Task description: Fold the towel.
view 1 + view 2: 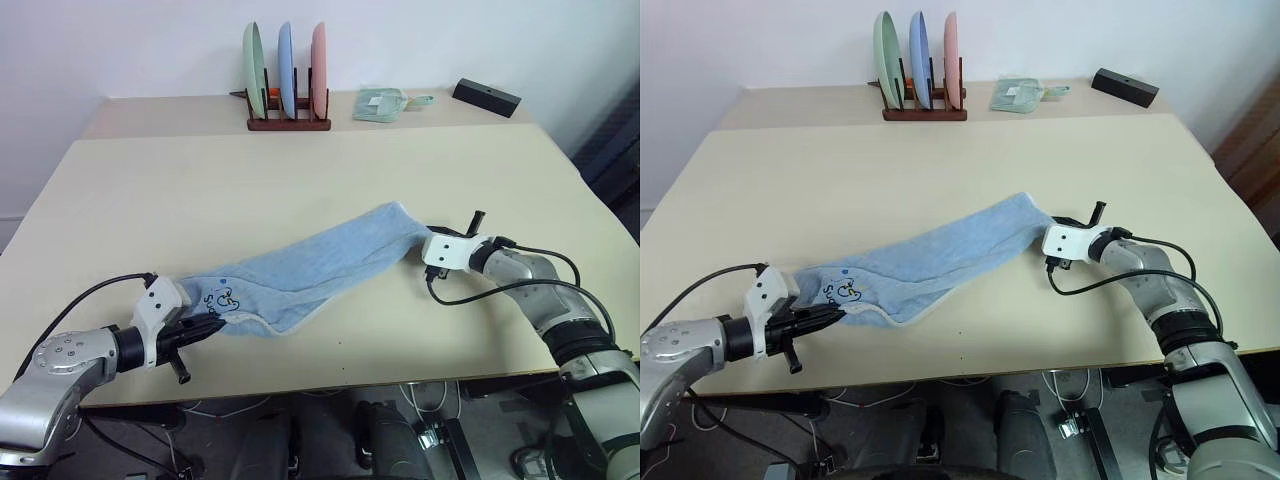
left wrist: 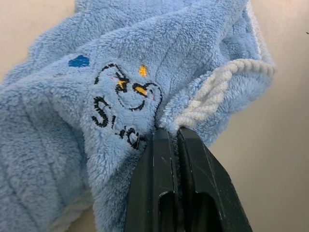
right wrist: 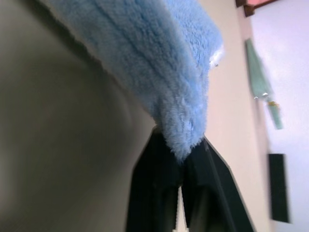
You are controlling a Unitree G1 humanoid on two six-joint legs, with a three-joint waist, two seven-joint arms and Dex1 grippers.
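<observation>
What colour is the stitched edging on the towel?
White, a rope-like edging on the light blue towel, clearest in the left wrist view.

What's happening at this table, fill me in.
The robot is working on a light blue towel that lies stretched across the table. Its left gripper is shut on the end with the dark logo, and its right gripper is shut on the opposite end. The towel is bunched lengthwise and not yet folded. A plate rack stands at the far edge.
</observation>
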